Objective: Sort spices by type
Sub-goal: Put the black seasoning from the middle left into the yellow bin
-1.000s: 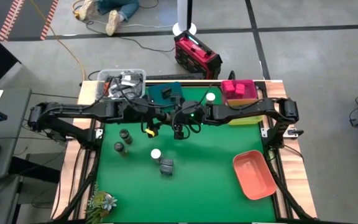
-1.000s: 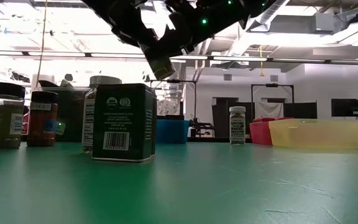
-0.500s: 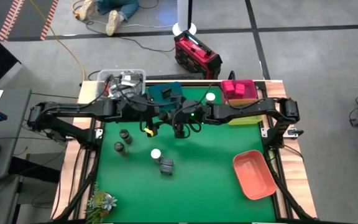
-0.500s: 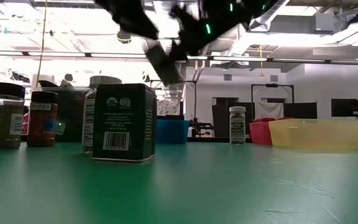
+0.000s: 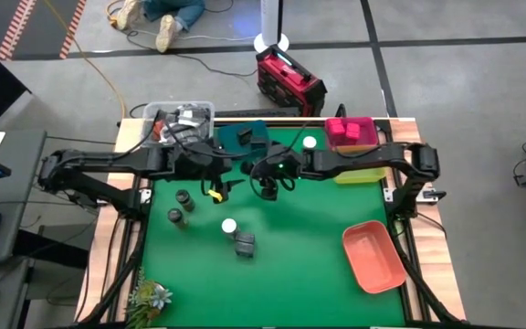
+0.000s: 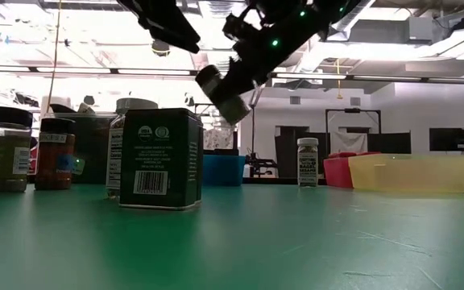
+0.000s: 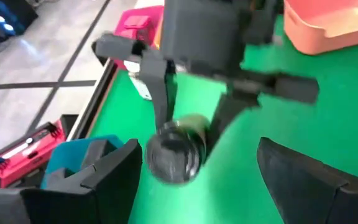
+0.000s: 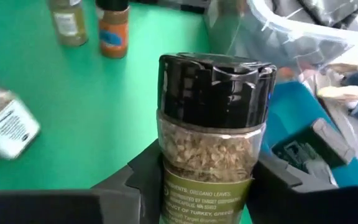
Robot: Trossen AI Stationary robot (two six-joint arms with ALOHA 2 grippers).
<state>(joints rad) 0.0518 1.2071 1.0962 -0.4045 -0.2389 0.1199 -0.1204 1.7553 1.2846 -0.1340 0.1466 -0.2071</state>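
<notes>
A dark-lidded round jar (image 8: pixel 209 149) of dried leaves is pinched between the jaws of the right gripper (image 8: pixel 197 186), which is held in the air above the middle of the green table (image 5: pixel 309 247). The jar's label is read only in the right wrist view; in the low view the same jar (image 6: pixel 225 90) is seen tilted, well clear of the tabletop. From above, the jar's dark lid shows to the left of the right gripper (image 5: pixel 268 185).

Just beside it, the left gripper (image 5: pixel 219 187) is seen with its jaws spread and nothing between them. In the left wrist view its two dark fingers (image 7: pixel 114 180) frame the lid of the held jar (image 7: pixel 173 155).

Farther out, below the grippers in the high view, a dark grey tin (image 5: pixel 244 244) and a white-capped jar (image 5: pixel 229 226) are found, with two dark-lidded jars (image 5: pixel 181 207) near the left arm. The low view alone shows the tin's barcode (image 6: pixel 151 183). Beyond the grippers, a teal tray (image 5: pixel 243 135), pink boxes (image 5: pixel 352 131) and another white-capped jar (image 5: pixel 310 143) are placed along the far edge.
</notes>
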